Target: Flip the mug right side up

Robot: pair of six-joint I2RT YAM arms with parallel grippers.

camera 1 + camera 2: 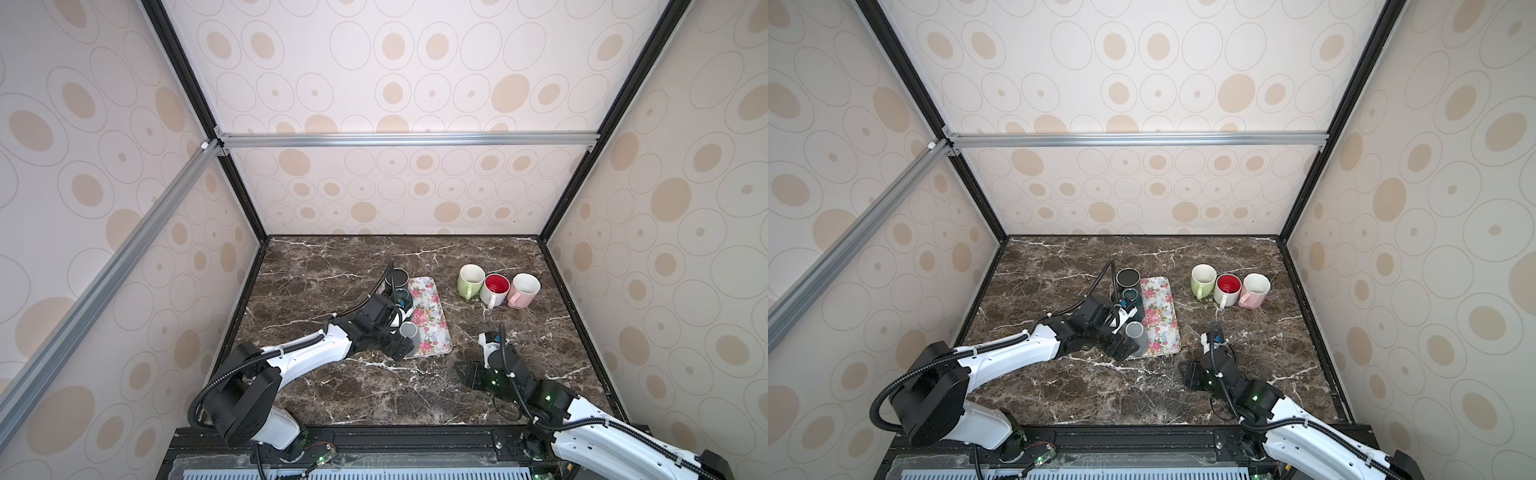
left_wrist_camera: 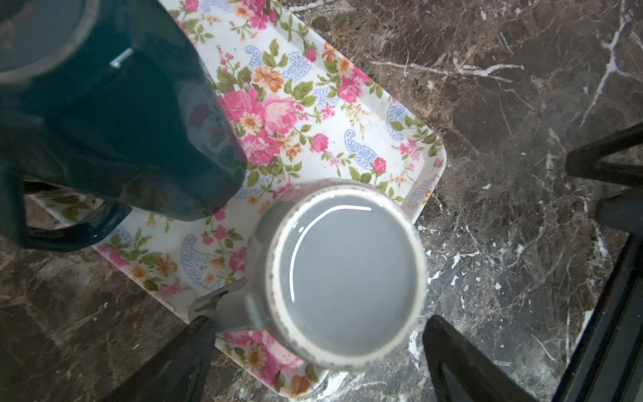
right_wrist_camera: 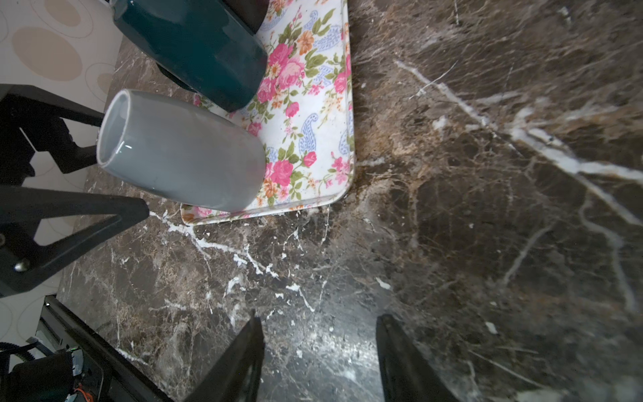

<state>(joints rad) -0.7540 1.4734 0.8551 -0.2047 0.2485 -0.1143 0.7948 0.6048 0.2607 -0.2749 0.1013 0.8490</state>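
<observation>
Now the left gripper [image 2: 318, 327] hangs over the grey mug [image 2: 348, 275]. Its fingers [image 2: 181, 362] are spread wide, one on each side of the mug, and they hold nothing.

The grey mug stands bottom up on the near corner of the flowery tray [image 2: 348, 115]. I think the step now is to grab it.

To do it well, the fingers should go down low on the round sides and squeeze there. The handle [image 2: 236, 306] sits just beside one finger, so that finger could catch on it. Then the mug needs a lift before the flip, or its rim may knock the tray.

A dark green mug [image 2: 114, 115] stands close by on the tray, also bottom up. It could get bumped in the flip. A black mug [image 1: 398, 277] sits past it at the far end.

More to the right, the right gripper [image 3: 320, 348] waits over the bare counter [image 3: 487, 209]. Its fingers are half apart and hold nothing. It is not in the way.

Far right, a green cup [image 1: 471, 280], a white cup that is red inside [image 1: 495, 289] and a pink cup [image 1: 524, 290] stand together with their open ends up, well apart from the tray.
</observation>
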